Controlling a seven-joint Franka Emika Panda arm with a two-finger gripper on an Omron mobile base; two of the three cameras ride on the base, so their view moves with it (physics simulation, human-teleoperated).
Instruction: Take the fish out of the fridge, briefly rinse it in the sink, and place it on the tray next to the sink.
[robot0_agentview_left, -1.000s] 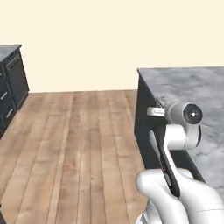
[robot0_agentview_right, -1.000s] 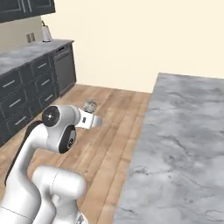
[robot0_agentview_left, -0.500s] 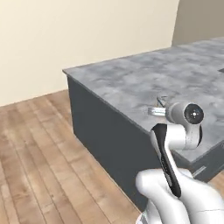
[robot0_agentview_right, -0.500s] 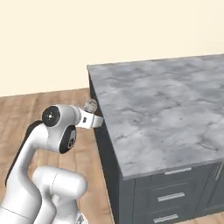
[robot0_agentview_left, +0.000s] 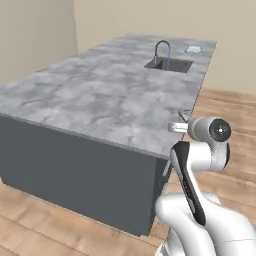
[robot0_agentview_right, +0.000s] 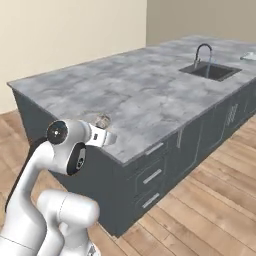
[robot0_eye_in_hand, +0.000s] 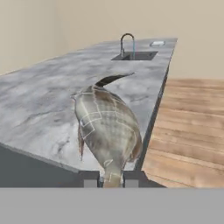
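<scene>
Gripper (robot0_agentview_left: 184, 116) in the left base view hangs at the island's near corner, with the sink (robot0_agentview_left: 168, 64) and tray (robot0_agentview_left: 193, 49) far off toward one o'clock.

Right base view: gripper (robot0_agentview_right: 103, 121) over the counter edge; sink (robot0_agentview_right: 210, 71) lies toward two o'clock.

Hand view: the fingertips (robot0_eye_in_hand: 91, 178) are closed on the fish (robot0_eye_in_hand: 107, 129), held by one end. Judged step: carrying it for rinsing. Next, the base must close on the sink.

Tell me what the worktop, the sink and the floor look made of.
Worktop: polished grey marble or a lookalike, going by the cloudy veining. Sink: dark matte basin, probably metal or composite; tap dark and curved. Floor: warm wood planks with visible seams.
</scene>
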